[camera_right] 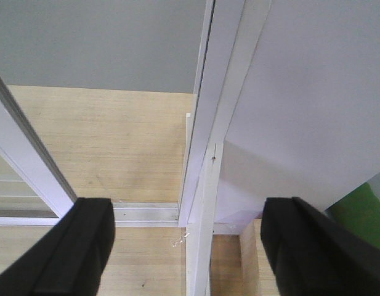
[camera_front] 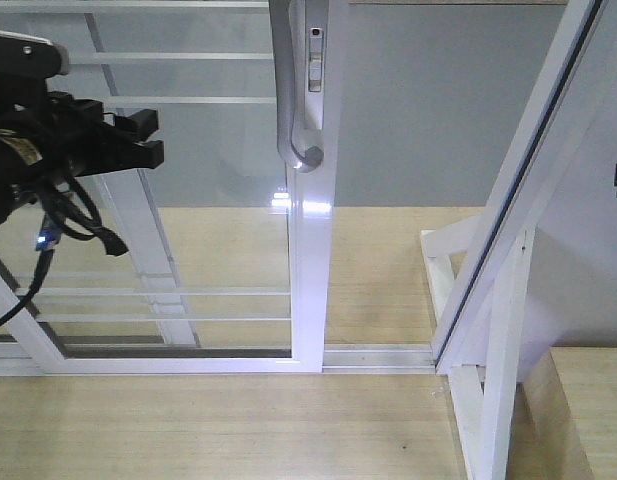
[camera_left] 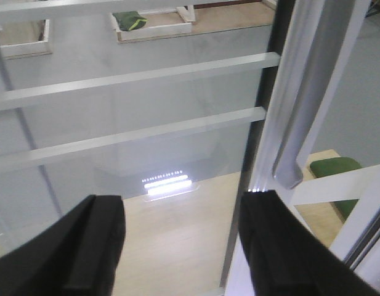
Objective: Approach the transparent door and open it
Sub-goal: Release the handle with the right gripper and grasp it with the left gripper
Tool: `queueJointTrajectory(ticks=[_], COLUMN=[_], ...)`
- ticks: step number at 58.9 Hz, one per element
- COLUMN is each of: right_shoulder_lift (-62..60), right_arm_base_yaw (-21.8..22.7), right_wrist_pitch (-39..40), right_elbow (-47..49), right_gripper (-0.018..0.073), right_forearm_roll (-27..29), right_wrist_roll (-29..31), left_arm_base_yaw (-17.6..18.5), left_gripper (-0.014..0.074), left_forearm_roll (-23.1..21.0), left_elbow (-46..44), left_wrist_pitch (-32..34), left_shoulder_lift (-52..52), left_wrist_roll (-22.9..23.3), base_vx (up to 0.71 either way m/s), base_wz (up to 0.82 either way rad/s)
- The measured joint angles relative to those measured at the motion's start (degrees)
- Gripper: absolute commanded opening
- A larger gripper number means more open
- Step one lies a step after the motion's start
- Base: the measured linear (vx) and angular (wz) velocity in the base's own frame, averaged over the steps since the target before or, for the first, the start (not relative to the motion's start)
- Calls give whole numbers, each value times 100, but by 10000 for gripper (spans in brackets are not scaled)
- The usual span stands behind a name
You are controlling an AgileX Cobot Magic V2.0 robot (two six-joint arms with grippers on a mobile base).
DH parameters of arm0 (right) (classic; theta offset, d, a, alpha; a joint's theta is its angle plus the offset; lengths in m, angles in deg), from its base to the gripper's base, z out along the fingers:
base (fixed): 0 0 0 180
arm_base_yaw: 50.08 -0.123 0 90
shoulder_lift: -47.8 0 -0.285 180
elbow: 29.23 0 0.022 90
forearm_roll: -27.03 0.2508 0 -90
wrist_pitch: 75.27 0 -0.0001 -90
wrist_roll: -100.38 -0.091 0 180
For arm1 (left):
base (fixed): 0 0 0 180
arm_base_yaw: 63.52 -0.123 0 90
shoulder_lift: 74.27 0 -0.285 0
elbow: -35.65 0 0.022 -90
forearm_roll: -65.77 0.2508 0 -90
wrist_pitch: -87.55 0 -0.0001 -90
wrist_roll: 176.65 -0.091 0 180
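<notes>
White-framed clear door with thin white bars, grey handle, black left gripper, black right gripper, pale wood-grain floor, plain grey wall, green patch lower right

The transparent door is a tall sheet of clear glass in a white frame. Thin white bars run flat across the glass. A grey curved handle sits high on its right upright. The door stands straight up in a track on the wooden floor. There is a gap between its handle side and the white post on the right.
</notes>
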Motion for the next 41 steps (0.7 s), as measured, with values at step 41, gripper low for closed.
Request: queueJointTrajectory(ticks=[41], right_shoulder_lift=[0], right_arm_base_yaw=[0], right_wrist_pitch=[42], right_elbow=[0], right_gripper=[564], right_forearm_roll=[170], right_wrist_roll=[-5], left_arm_base_yaw=[811], left_gripper=[571], left_forearm_roll=[12], left_elbow=[-3247], left_wrist_pitch=[60], left_shoulder_lift=[3022], left_wrist_roll=[-45], base_vx=[0], base_wz=[0])
